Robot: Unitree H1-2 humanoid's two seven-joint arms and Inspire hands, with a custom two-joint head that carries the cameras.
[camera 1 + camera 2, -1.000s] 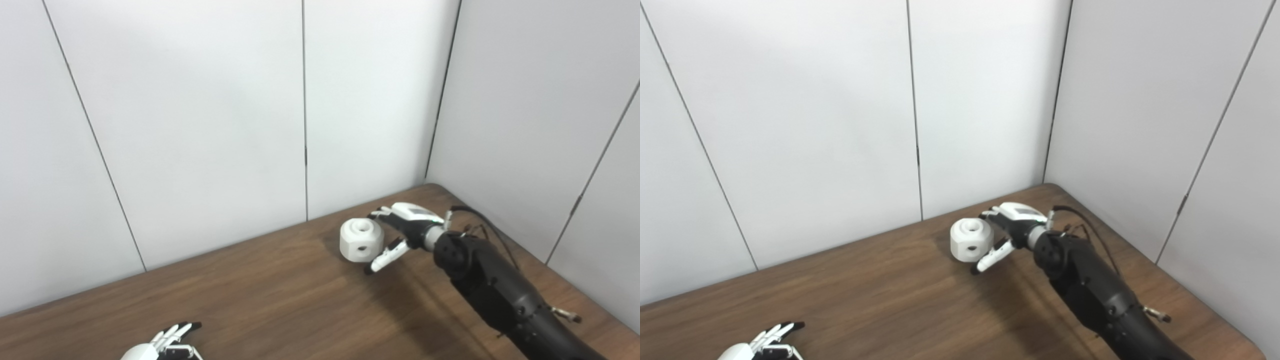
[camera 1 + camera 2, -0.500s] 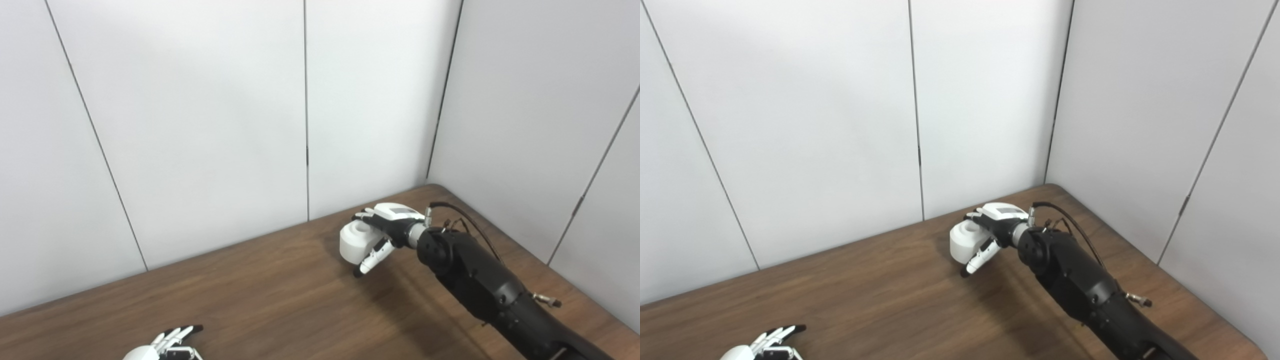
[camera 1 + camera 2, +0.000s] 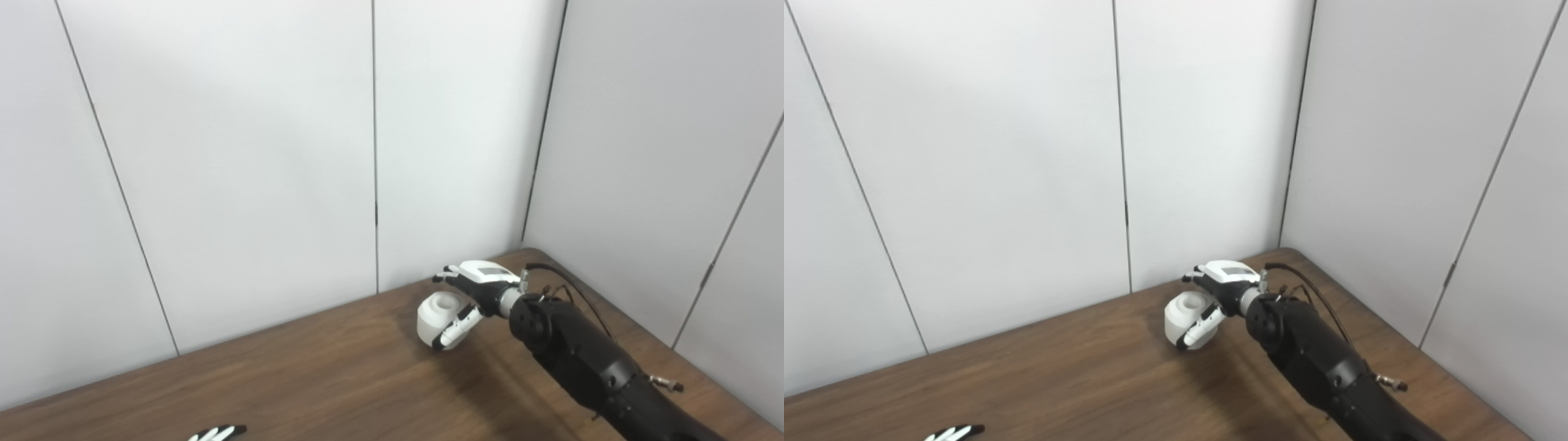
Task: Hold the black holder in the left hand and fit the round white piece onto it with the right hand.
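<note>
White wall panels, brown desk [image 3: 294,380]: the right hand [image 3: 471,297] is open at the round white piece [image 3: 436,318] near the far corner. Only the left hand's fingertips [image 3: 217,433] show; grip unclear, no black holder visible. Still to do: grasp the piece.

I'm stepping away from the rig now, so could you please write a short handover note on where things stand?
Right robot hand: fingers open over the white piece, which looks to be still on the table near the far right corner.
Left robot hand: only the fingertips show at the bottom edge; whether it is open or shut cannot be told.
Black holder: not in view in either picture.
Done: white piece reached.
Left: get the holder into the left robot hand, grasp the white piece, bring it over and fit it on.
</note>
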